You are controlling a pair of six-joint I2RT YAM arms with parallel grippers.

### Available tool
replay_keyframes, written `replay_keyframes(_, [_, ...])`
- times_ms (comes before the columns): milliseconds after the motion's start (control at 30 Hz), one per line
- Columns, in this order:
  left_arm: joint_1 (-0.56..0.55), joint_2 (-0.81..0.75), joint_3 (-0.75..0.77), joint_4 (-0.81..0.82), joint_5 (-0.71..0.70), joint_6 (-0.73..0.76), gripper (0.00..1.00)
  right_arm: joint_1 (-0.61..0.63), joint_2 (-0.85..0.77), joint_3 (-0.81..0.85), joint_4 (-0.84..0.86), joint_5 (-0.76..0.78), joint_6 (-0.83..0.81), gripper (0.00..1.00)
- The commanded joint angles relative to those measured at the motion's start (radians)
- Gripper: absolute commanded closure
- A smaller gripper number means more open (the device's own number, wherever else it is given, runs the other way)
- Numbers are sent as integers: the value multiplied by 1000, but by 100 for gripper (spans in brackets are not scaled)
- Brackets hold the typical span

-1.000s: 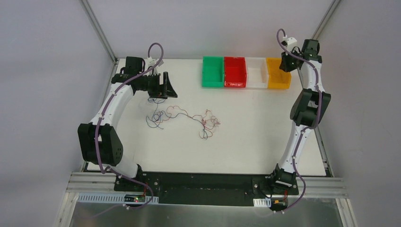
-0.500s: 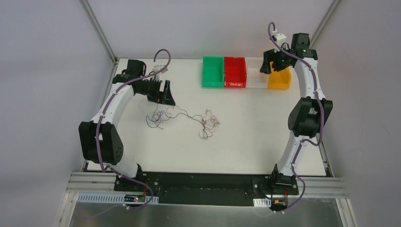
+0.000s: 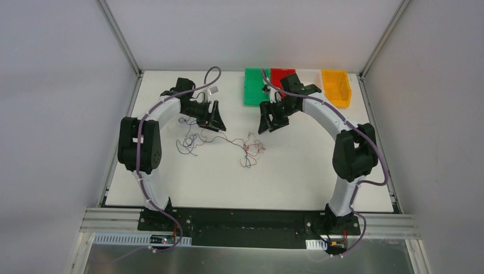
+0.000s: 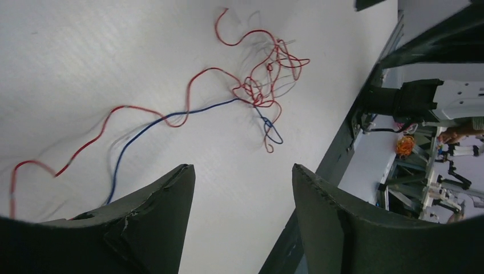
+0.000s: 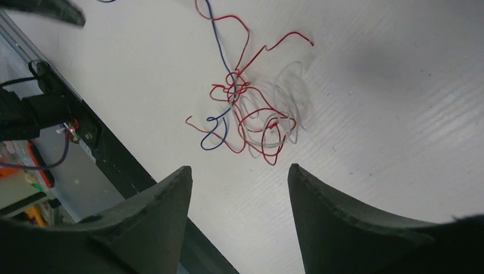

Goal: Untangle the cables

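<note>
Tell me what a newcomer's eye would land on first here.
The thin red, blue and whitish cables sprawl in a tangle at centre. Just beyond them hover the left gripper and right gripper, both open and empty. Behind, a row of coloured bins lines the far edge.

The cables (image 3: 249,145) lie spread on the table's (image 3: 297,177) middle, well before the row of bins (image 3: 335,88) at its far edge.

2 arms up: left arm (image 3: 161,108) and right arm (image 3: 326,114), both curved white shells, chunky black joints, purple cable (image 3: 217,69) looped alongside.
</note>
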Motion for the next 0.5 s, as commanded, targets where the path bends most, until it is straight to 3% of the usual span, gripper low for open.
replay_keyframes(0, [-102, -5, -43, 255, 103, -234, 34, -8, 83, -4, 98, -11, 139, 38])
replay_keyframes(100, [-167, 11, -97, 417, 107, -360, 31, -8, 143, -2, 122, -20, 156, 40])
replay_keyframes(233, [-237, 70, -100, 502, 92, -411, 31, -8, 183, -49, 194, -28, 216, 40])
replay_keyframes(467, [-281, 155, -128, 708, 20, -599, 34, -2, 185, -135, 261, 4, 304, 40])
